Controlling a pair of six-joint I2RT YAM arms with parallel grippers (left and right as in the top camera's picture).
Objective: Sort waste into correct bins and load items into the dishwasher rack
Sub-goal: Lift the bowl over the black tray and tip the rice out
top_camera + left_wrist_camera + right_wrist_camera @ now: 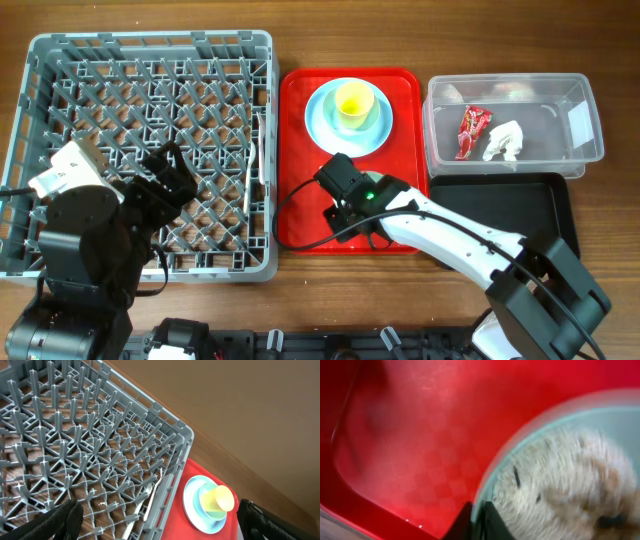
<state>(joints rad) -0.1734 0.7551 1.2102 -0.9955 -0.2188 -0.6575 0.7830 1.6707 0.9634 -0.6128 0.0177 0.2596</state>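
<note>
Yellow cup (354,101) nests in green bowl (375,119) atop blue plate (316,110).

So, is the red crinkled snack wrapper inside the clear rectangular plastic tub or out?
Inside. The red crinkled snack wrapper lies in the clear rectangular plastic tub, beside the crumpled white tissue.

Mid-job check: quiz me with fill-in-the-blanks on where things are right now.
1. The cup on top of the bowl and plate is ___.
2. That stack stands on a serving tray coloured ___.
3. In the clear tub, the wrapper lies beside a white ___.
4. Over the rack, the left fingers are ___.
Missing words: yellow, red, tissue, open.
</note>
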